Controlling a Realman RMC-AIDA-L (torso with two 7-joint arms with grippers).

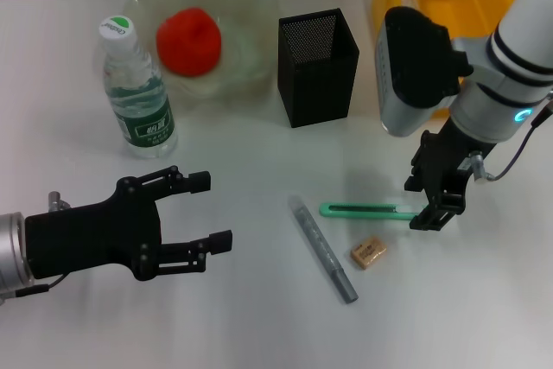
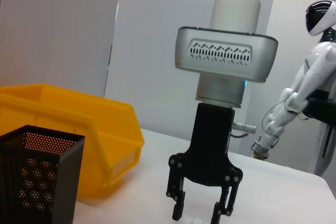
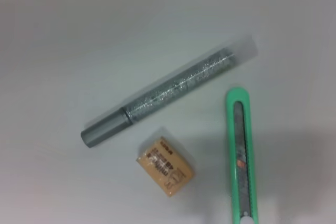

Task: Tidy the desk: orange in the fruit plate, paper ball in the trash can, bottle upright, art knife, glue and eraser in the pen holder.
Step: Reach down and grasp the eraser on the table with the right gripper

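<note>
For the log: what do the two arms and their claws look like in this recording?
The left claw is matte black with skeletal linkage fingers on a silver wrist cuff. The right claw is the same black type, below a white-and-grey arm with black joint bands, a vented silver housing, a small cyan light and a thin cable.

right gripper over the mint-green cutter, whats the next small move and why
Probably lower and close: the right gripper hangs with its fingers open above one end of the slim mint-green art knife, which lies flat on the white desk beside the tan eraser. The black mesh pen holder looks empty.
</note>
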